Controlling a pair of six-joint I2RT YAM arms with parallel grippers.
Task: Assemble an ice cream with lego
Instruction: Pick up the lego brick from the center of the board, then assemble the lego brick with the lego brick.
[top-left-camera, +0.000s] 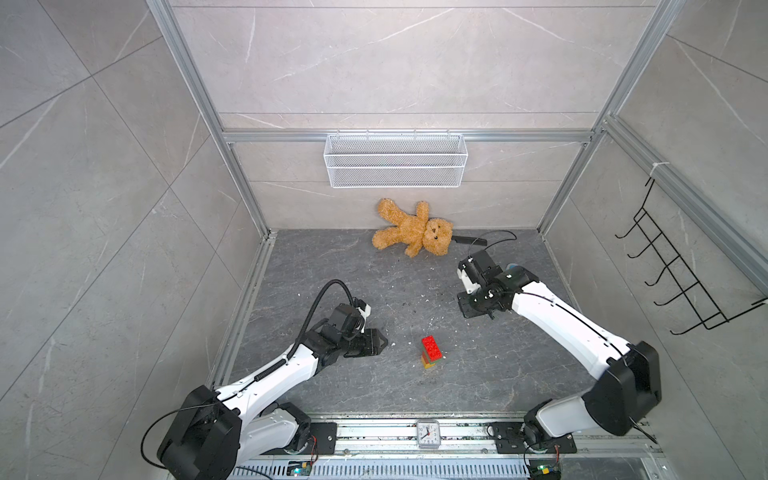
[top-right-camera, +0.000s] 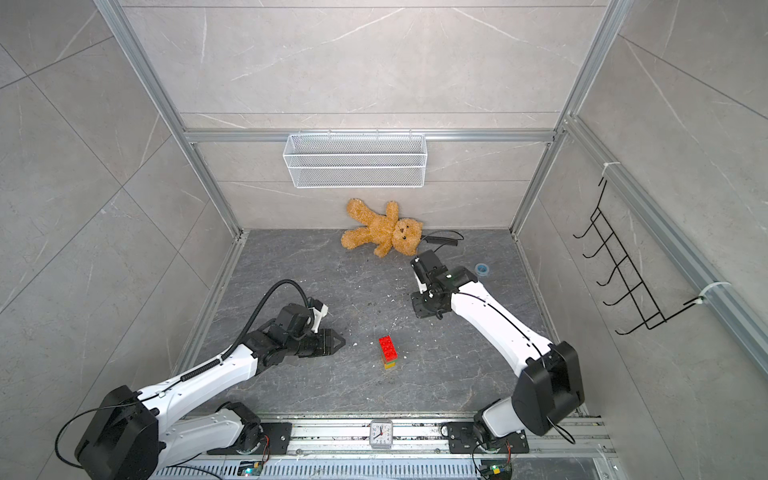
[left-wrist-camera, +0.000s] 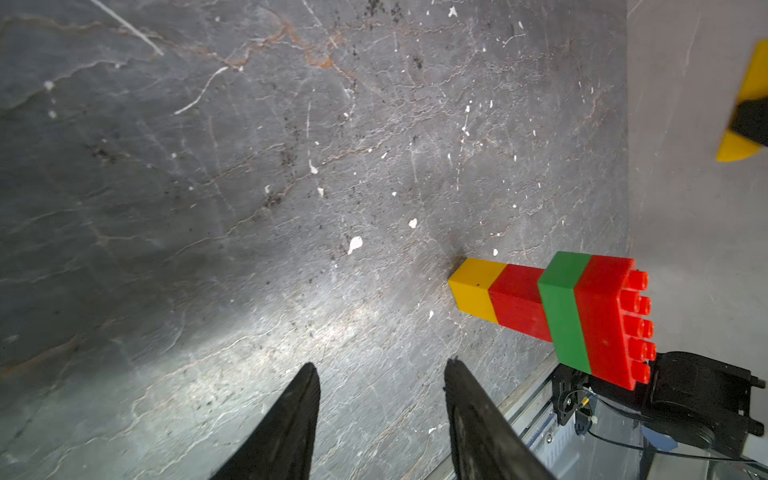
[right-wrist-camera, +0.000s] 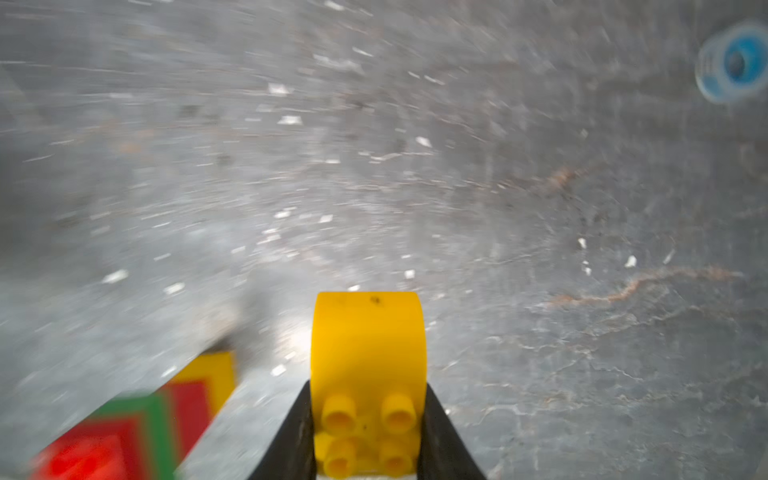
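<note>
Ice cream stack (top-left-camera: 431, 353) stands upright on the surface (top-left-camera: 498, 374), lower centre in both top views: yellow, red, green, wide red uppermost, studs bare. Right gripper (right-wrist-camera: 368, 388), upper right of the stack, is closed on the rounded yellow cap (right-wrist-camera: 369, 332). Left gripper (left-wrist-camera: 380, 365) half-open, empty, left of it, apart. Judgement: centre cap over red studs (left-wrist-camera: 638, 328), press straight down; narrow stem looks tippy, so brace with left.

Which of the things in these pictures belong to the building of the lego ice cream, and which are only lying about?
Belong to the job:
- brick stack, standing on the table
- rounded yellow brick, gripped between the right arm's jaws

Only lying about:
- teddy bear
- clock
- wire basket
- hook rack
- blue roll
</note>
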